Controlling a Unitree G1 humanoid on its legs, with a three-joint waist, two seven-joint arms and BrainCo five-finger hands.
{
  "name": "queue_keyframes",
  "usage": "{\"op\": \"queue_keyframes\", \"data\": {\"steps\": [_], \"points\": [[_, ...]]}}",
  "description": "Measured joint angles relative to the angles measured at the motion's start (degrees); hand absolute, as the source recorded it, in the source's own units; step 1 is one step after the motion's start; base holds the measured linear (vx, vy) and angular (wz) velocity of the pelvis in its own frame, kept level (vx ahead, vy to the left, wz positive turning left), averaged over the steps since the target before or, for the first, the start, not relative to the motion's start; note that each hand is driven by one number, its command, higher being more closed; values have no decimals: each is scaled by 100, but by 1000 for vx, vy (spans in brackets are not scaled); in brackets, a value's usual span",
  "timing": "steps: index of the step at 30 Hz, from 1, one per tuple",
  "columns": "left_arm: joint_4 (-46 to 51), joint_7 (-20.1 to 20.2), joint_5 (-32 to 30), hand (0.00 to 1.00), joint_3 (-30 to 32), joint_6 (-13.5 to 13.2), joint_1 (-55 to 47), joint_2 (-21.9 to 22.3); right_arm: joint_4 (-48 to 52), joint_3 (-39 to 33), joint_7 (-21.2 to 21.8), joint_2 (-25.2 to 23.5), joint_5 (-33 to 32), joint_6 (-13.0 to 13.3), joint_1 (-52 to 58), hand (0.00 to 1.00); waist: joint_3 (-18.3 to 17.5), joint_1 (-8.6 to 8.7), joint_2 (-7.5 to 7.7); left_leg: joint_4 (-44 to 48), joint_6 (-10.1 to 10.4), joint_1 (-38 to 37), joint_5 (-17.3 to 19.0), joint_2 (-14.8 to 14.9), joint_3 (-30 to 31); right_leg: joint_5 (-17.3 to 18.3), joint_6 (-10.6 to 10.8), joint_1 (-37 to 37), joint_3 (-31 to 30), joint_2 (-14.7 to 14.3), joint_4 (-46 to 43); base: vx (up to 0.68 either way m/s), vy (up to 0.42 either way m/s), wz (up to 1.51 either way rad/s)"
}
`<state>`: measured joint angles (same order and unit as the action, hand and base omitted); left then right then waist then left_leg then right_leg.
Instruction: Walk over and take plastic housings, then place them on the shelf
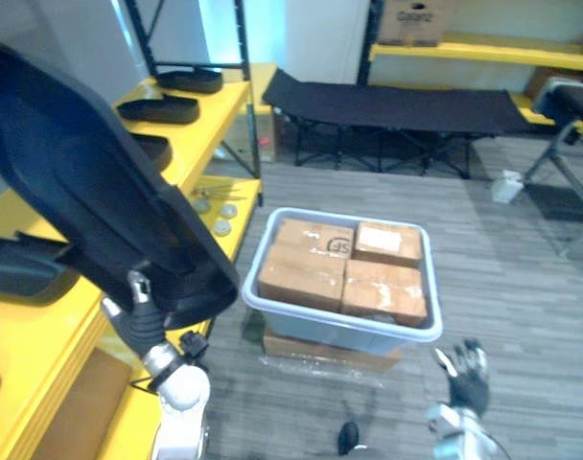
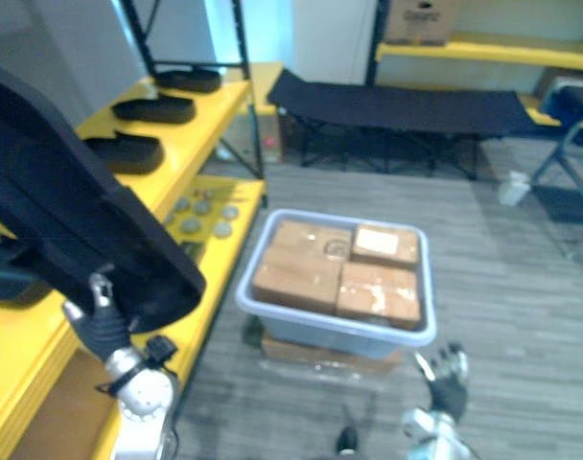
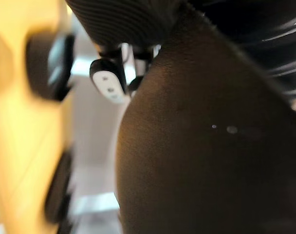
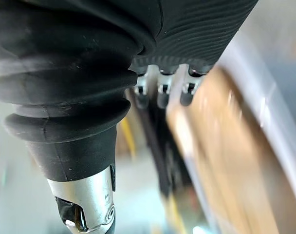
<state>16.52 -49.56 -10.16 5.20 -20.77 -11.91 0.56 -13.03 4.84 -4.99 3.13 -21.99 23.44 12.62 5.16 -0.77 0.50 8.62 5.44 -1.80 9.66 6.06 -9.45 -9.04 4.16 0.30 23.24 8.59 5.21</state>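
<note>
Shelf (image 1: 229, 101): yellow, on my L; dark housings (image 1: 159, 109) lie on top level.
Housing (image 1: 90, 192): big, black, tilted, up over shelf edge, beside bin.
Bin (image 1: 320, 333): grey, on floor, brown boxes (image 1: 301, 273) inside.
L hand (image 1: 136, 321): clamped on housing's low edge, thumb over it.
R hand (image 1: 467, 372): near bin's corner, fingers spread, holds nothing.
</note>
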Motion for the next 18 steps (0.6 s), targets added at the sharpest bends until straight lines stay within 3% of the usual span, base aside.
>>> {"op": "queue_keyframes", "data": {"steps": [3, 5, 7, 11, 15, 17, 18], "points": [[483, -202, -18, 100, 714, 92, -192, 56, 45, 692, -5, 20, 256, -28, -597, 0, 12, -302, -6, -4, 15, 156, -134, -70, 481, -13, 46, 121, 484, 61, -3, 32, 24, 95], [866, -399, -237, 100, 1474, 201, -489, 259, 44, 1207, 81, 20, 263, -24, -1015, 0, 18, -731, 3, -3, 19, 194, -178, -119, 943, -10, 69, 379, 972, 80, -50, 95, 41, 101], [1012, -485, -349, 100, 1939, 200, -713, 356, 43, 1491, 181, 18, 337, -1, -1218, 0, 15, -1014, 16, -5, 2, 194, -189, -192, 1309, 0, 83, 594, 1333, 114, -46, 75, 83, 100], [1295, -533, -386, 100, 2591, 112, -1066, 464, 23, 2111, 363, -81, 471, 17, -1574, 0, -53, -1477, 263, -12, -49, 284, -215, -430, 1825, 160, 288, 883, 1867, 307, -51, 55, 93, 79], [1295, -454, -332, 100, 2868, -81, -1423, 616, -161, 2414, 251, -229, 707, -97, -1927, 0, -78, -1652, 340, 113, -111, 227, -145, -479, 1839, 244, 228, 1005, 1907, 340, -56, 32, 63, 7], [1295, -381, -325, 100, 2947, -157, -1508, 661, -154, 2411, 239, -228, 721, -185, -1946, 0, -62, -1650, 315, 240, -153, 289, -62, -507, 1803, 334, 253, 1094, 1944, 348, -57, -9, 34, 4], [1316, -294, -330, 100, 2997, -236, -1511, 662, -135, 2393, 214, -191, 829, -301, -1925, 0, -58, -1571, 309, 350, -215, 377, 9, -529, 1823, 382, 284, 1157, 2114, 346, -57, -30, 6, 30]]}}
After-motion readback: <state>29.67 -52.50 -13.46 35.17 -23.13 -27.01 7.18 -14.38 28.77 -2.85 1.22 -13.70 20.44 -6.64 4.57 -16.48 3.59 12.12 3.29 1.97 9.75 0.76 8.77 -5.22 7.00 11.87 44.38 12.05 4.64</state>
